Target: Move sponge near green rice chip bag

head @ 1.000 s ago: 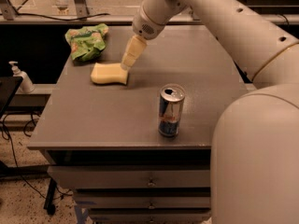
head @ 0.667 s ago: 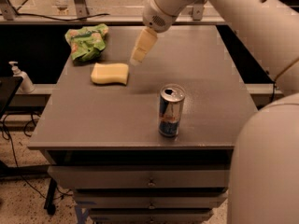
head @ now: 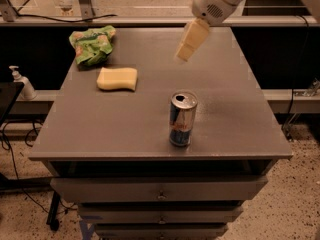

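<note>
At the far left, off the table, a pump bottle is seen on a lower ledge. On the table's back left corner the green rice chip bag is found, crumpled and lying flat. Just in front of it and slightly to the right, the sponge is laid flat on the grey surface, its long side running across the view. It lies near the bag, with only a narrow strip of tabletop left between them. By that layout, the sponge can be judged to be placed as the task asks.

The sponge is expected to be light and soft, so it would be squashed rather than resisted under a firm squeeze, and it is unlikely to be damaged or to slip. If it must be taken up again, it is best gripped across its short width at the middle, from above, where the wavy edges narrow. The bag beside it is thin foil and would be shifted easily by a nudge.

Further right, nearer the front edge, an opened drink can is stood upright, well apart from both things.

Above the table's back right part, the gripper is held in the air, tilted, with nothing carried in it. Whether it is apart or closed cannot be told.
</note>
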Available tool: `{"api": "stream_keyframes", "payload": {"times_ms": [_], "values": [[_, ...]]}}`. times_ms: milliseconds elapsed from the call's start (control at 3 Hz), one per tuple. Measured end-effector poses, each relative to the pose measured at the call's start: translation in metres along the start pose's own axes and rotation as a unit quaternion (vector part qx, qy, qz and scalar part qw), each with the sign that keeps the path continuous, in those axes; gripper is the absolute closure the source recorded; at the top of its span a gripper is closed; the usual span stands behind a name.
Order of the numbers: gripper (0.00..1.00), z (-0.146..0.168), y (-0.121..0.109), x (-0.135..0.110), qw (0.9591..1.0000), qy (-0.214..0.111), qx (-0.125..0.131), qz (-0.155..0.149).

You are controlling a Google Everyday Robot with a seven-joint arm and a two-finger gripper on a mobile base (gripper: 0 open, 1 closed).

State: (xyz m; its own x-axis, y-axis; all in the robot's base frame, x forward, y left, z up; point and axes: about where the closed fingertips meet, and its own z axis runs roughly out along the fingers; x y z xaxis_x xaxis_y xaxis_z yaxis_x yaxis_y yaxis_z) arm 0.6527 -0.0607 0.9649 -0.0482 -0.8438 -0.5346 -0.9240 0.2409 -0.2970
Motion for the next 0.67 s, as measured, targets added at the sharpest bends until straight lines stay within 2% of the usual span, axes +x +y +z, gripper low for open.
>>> {"api": "stream_keyframes", "payload": {"times_ms": [333,667], "values": [[0.00,-0.049,-0.001,0.032,0.9989,-0.031,0.035,0.004],[0.00,-0.056,-0.001,0.044,0.9987,-0.030,0.040,0.011]]}}
